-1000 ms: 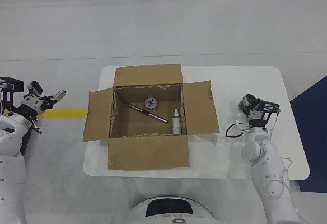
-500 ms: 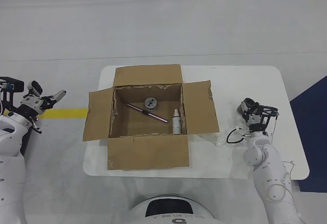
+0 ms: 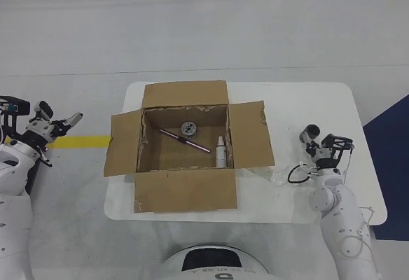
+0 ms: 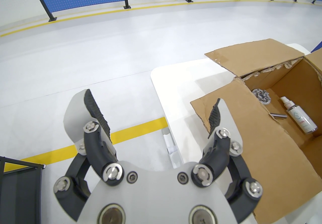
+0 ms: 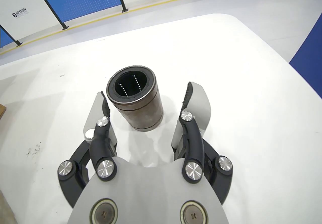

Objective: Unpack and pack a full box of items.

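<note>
cardboard box (image 3: pixel 183 143) sits near the middle of the white surface (image 3: pixel 309 98), with all four flaps folded outward. inside it lie three things. a thin metal rod (image 3: pixel 183 141) runs diagonally across the floor of the box. a round toothed metal part (image 3: pixel 188 127) sits just beside the rod's far side. a white spray bottle (image 3: pixel 222 151) lies along the wall on the robot's right. the left wrist view shows the same round part (image 4: pixel 262 95), one end of the rod (image 4: pixel 278 116) and the bottle (image 4: pixel 300 117) past the box's torn edge.

a dark metal cylinder (image 3: pixel 311 131) with a hollow bore stands upright on the surface, well apart from the box on the robot's right. the right pincer (image 3: pixel 328 145) is low over the surface right at it, jaws spread wide. in the right wrist view the cylinder (image 5: pixel 134 99) stands between the spread fingers of that pincer (image 5: pixel 146 89). one pad is just beside its wall and the other clearly apart, so nothing is gripped.

the left pincer (image 3: pixel 68 120) hangs off the surface on the robot's left, above the grey floor near a yellow floor line (image 3: pixel 85 141). its jaws are wide and hold nothing (image 4: pixel 153 99).

a small clear object (image 3: pixel 277 178), too small to identify, lies on the surface by the corner of the box's right flap.
</note>
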{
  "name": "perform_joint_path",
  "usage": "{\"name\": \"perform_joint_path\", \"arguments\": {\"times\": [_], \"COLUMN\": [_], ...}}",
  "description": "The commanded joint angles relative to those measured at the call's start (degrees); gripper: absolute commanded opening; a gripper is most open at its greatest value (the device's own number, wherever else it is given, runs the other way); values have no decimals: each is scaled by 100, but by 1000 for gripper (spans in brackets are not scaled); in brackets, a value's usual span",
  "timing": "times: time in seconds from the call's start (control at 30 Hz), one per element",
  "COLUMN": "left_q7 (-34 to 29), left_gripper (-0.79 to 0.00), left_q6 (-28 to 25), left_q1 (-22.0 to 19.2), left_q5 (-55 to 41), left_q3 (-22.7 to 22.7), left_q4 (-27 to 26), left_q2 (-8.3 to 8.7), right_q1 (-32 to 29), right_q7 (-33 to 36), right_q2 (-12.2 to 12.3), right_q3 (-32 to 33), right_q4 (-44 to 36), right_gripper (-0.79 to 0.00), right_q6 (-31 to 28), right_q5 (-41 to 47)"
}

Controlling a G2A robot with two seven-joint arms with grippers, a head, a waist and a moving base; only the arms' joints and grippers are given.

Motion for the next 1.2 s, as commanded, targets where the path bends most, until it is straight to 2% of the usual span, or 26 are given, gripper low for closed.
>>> {"name": "perform_joint_path", "arguments": {"times": [0.0, 0.2, 0.33, 0.47, 0.57, 0.73, 0.8, 1.17], "left_q7": [0, 0, 0, 0, 0, 0, 0, 0], "left_gripper": [0, 0, 0, 0, 0, 0, 0, 0], "left_q6": [0, 0, 0, 0, 0, 0, 0, 0], "left_q1": [0, 0, 0, 0, 0, 0, 0, 0], "left_q5": [0, 0, 0, 0, 0, 0, 0, 0], "left_q3": [0, 0, 0, 0, 0, 0, 0, 0], "left_q4": [0, 0, 0, 0, 0, 0, 0, 0], "left_q2": [0, 0, 0, 0, 0, 0, 0, 0], "right_q1": [-122, -603, -1073, -1391, -1303, -937, -903, -903], "right_q7": [-17, -91, 93, 942, 1820, 2749, 2645, 2645], "right_q2": [12, 39, 41, 38, 43, 36, 8, 8], "right_q3": [68, 360, 486, 472, 375, -66, -236, -236], "right_q4": [-207, -1075, -2191, -3271, -3815, -4294, -4439, -4439], "right_gripper": [0, 0, 0, 0, 0, 0, 0, 0], "right_q6": [-10, -378, -810, -934, -686, -131, 165, 165], "right_q5": [10, 478, 1015, 1698, 2126, 2195, 2231, 2231]}}
